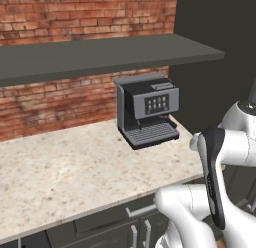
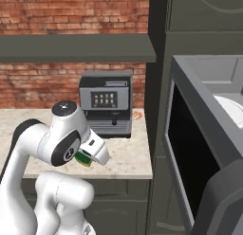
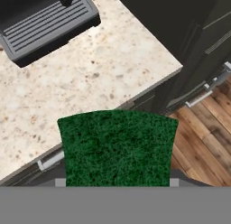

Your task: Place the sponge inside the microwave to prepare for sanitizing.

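Sponge held aloft at the counter's edge, microwave standing open to the right

In the right base view, left to right: the sponge (image 2: pixel 84 158) is seen clamped in the end effector (image 2: pixel 90 156) over the counter (image 2: pixel 128 158) front, near the coffee machine (image 2: pixel 105 108); the microwave (image 2: pixel 209 134) is set to the right and higher, its door swung out and the white plate (image 2: pixel 231 107) visible inside; in the hand view the green top (image 3: pixel 118 147) is spread broadside between the fingers; a rightward, upward carry is judged to be needed.
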Available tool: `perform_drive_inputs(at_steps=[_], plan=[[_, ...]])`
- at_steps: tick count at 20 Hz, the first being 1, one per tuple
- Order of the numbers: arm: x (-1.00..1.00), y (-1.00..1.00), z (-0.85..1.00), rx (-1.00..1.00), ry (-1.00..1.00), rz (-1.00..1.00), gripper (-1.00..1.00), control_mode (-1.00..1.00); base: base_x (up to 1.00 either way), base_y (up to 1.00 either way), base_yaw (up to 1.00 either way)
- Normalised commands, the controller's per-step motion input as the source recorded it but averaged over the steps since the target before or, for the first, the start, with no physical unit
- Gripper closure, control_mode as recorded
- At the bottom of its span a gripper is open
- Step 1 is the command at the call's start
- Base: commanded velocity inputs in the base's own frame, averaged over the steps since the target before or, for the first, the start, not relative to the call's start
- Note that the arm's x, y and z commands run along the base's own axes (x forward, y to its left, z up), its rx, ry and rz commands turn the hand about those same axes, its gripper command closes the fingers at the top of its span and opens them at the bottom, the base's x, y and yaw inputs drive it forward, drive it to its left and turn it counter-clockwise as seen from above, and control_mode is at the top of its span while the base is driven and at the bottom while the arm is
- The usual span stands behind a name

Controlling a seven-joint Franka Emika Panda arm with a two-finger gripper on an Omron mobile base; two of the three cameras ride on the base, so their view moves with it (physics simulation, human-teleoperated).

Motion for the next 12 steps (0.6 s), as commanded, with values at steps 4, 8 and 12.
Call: perform_drive_inputs(at_steps=[4,8,12], plan=[[0.0,0.0,0.0,0.0,0.0,0.0,1.0,1.0,-0.57,0.0,0.0],[0.0,0.0,0.0,0.0,0.0,0.0,1.0,1.0,-0.7,0.0,0.0],[0.0,0.0,0.0,0.0,0.0,0.0,1.0,1.0,-0.72,0.0,0.0]])
